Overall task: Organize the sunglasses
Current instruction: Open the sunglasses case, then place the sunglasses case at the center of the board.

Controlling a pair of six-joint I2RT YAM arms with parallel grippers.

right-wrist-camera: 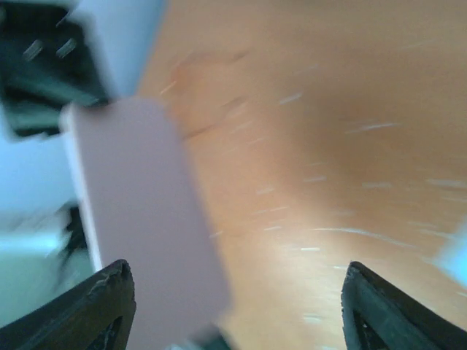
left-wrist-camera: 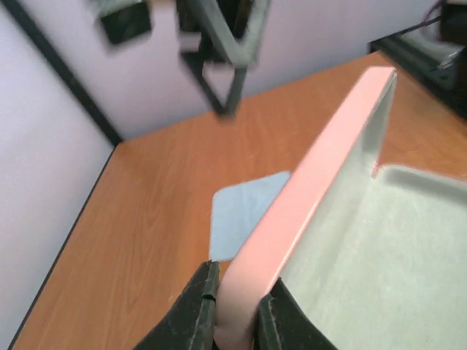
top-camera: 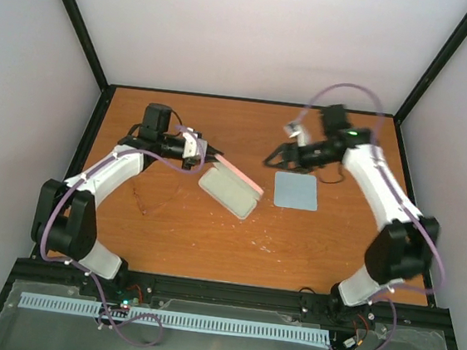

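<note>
An open sunglasses case (top-camera: pixel 228 193) hangs in the air above mid-table, with a pale green lining (left-wrist-camera: pixel 379 255) and a pink lid (top-camera: pixel 239 174). My left gripper (top-camera: pixel 200 148) is shut on the lid's edge (left-wrist-camera: pixel 292 197); its fingers (left-wrist-camera: pixel 193 313) clamp the pink rim and hold the lid raised. My right gripper (top-camera: pixel 275 157) is open and empty, hovering just right of the lid, which shows blurred in the right wrist view (right-wrist-camera: pixel 139 219). A blue cloth (top-camera: pixel 296 190) lies flat to the right of the case. I see no sunglasses clearly.
The wooden table (top-camera: pixel 169 227) is walled at the back and both sides, with black corner posts (top-camera: pixel 82 25). The right arm's gripper shows blurred in the left wrist view (left-wrist-camera: pixel 219 51). The cloth also shows there (left-wrist-camera: pixel 244 215).
</note>
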